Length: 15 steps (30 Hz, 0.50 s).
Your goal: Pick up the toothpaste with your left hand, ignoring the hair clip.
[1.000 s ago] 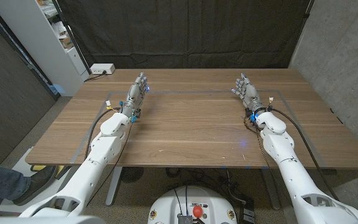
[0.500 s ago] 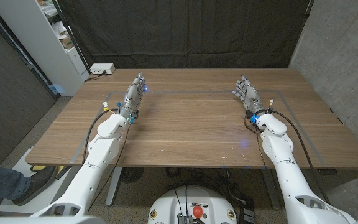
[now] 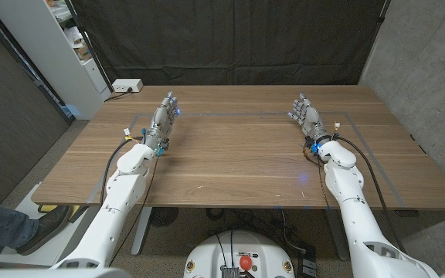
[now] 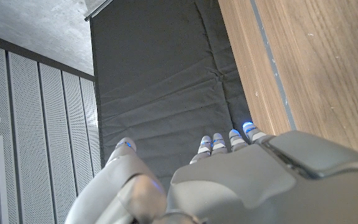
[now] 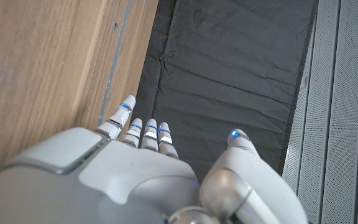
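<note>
My left hand (image 3: pixel 163 117) stands over the far left part of the wooden table (image 3: pixel 238 158), fingers stretched toward the back and holding nothing. My right hand (image 3: pixel 306 114) mirrors it on the far right, fingers apart and empty. In the left wrist view the back of my left hand (image 4: pixel 229 180) fills the foreground, with its fingertips (image 4: pixel 248 128) reaching past the table's far edge. The right wrist view gives the same picture of my right hand (image 5: pixel 135 180). No toothpaste or hair clip is visible on the table.
A thin taped rectangle (image 3: pixel 238 116) marks the tabletop. A black curtain (image 3: pixel 230 38) hangs behind the table. A white power strip (image 3: pixel 127 86) sits at the back left corner beside a white shelf unit (image 3: pixel 68 46). A person's shoe (image 3: pixel 43 224) is on the floor at left.
My left arm has drifted slightly to the left and my left hand a little toward the front. The right hand has hardly moved.
</note>
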{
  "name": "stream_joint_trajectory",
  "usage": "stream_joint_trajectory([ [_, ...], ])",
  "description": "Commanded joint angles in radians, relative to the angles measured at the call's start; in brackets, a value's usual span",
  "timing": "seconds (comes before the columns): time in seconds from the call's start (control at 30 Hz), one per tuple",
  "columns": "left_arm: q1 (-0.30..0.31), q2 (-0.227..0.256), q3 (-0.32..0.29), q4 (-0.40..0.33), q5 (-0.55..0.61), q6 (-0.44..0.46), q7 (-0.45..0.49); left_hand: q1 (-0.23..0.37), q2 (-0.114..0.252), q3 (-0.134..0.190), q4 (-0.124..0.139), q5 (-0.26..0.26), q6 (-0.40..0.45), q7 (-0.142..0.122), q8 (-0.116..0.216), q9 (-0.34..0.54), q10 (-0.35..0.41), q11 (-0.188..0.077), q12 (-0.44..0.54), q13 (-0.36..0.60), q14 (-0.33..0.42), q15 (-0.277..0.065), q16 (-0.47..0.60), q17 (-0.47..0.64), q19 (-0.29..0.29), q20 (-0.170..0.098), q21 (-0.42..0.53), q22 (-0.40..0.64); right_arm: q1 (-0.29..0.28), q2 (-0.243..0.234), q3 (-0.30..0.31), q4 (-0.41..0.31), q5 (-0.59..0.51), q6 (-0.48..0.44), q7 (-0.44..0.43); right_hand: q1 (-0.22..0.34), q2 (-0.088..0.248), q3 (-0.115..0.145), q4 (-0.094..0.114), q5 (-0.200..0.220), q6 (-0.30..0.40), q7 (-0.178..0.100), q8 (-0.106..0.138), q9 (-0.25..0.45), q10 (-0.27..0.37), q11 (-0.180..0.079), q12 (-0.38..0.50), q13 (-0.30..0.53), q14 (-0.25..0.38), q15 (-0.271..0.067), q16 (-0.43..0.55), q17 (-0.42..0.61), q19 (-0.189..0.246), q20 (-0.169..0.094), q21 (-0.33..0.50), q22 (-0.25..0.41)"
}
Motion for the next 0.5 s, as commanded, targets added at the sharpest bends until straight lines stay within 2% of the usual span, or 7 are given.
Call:
stream_joint_trajectory([
  [0.03,0.023,-0.008,-0.031,-0.019,-0.003,0.001,-0.012,0.002,0.008,0.007,-0.006,0.007,0.007,-0.002,0.009,0.003,0.005,-0.002,0.005,0.002,-0.015,0.003,0.008,0.003,-0.074,0.009,-0.001,0.005,0.011,0.016,0.009,0.014,-0.019,0.004,0.012,-0.001,0.008,0.003,-0.001,0.010,-0.003,0.005,0.001,0.002,-0.004,0.006,-0.001,0.006,-0.005,0.004,0.003,0.001,0.010,0.000,-0.004,0.003],
  [0.5,0.052,-0.001,-0.052,-0.050,0.006,0.004,-0.011,0.006,0.013,0.008,-0.008,0.006,0.016,-0.001,0.011,0.004,0.012,-0.002,0.006,-0.002,-0.011,0.003,0.008,0.003,-0.071,0.010,-0.006,0.006,0.011,0.024,0.012,0.015,-0.030,0.002,0.015,-0.001,0.009,0.001,-0.002,0.012,-0.003,0.006,0.001,0.002,-0.004,0.008,0.000,0.006,-0.005,0.006,0.002,-0.002,0.012,0.002,-0.012,0.003],
])
